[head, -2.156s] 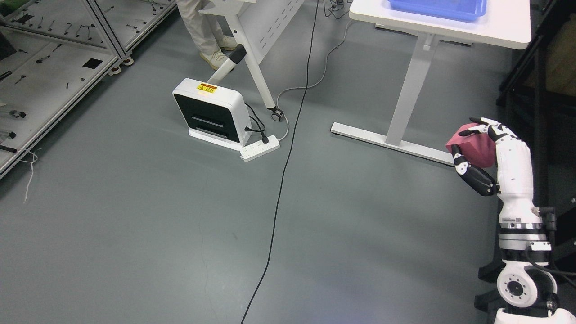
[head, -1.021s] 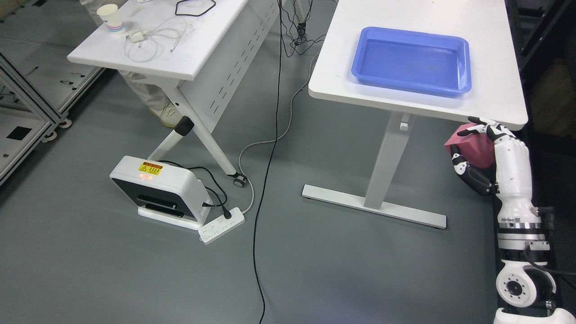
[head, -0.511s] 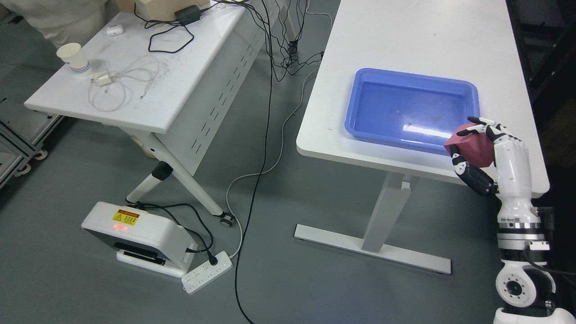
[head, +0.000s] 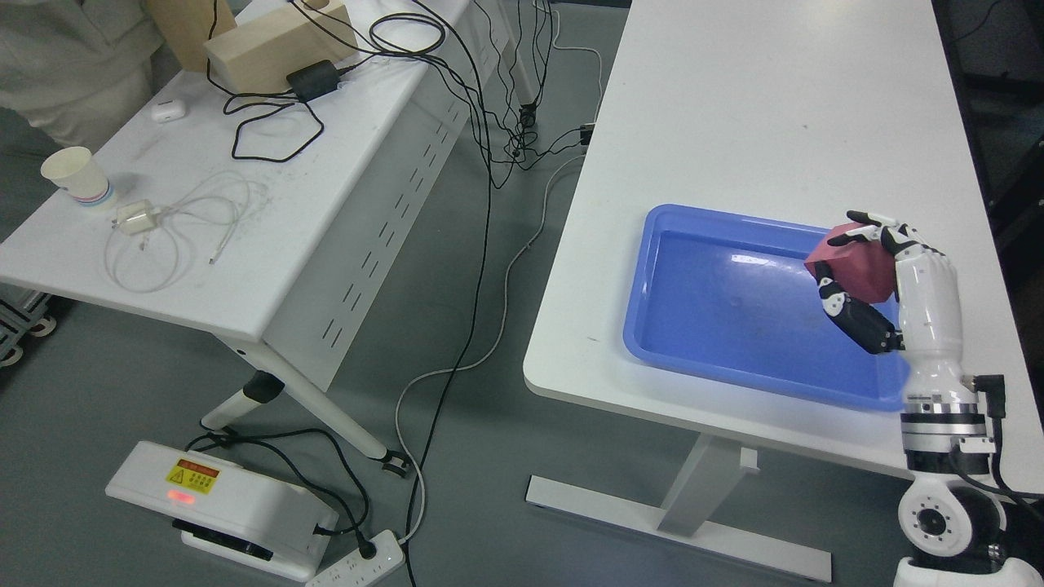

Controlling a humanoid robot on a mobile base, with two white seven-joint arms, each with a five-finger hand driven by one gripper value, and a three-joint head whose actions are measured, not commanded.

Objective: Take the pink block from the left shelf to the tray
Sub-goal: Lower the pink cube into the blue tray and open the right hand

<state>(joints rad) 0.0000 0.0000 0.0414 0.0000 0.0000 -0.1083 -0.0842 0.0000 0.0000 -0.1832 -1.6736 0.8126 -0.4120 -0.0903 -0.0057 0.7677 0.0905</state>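
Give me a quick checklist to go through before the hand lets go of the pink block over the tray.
1. Grip on the block: the right hand is closed on the pink block, thumb below, fingers over the top. Ok.
2. Block over the tray: in the head view it overlaps the right part of the blue tray. Ok, though from one view this is a judgement.
3. Height above the tray floor: cannot tell.
4. Tray floor free of other items: ok.
5. Tray fully on the white table, close to its near edge: ok.
6. Left hand out of the way: not in view, cannot tell.
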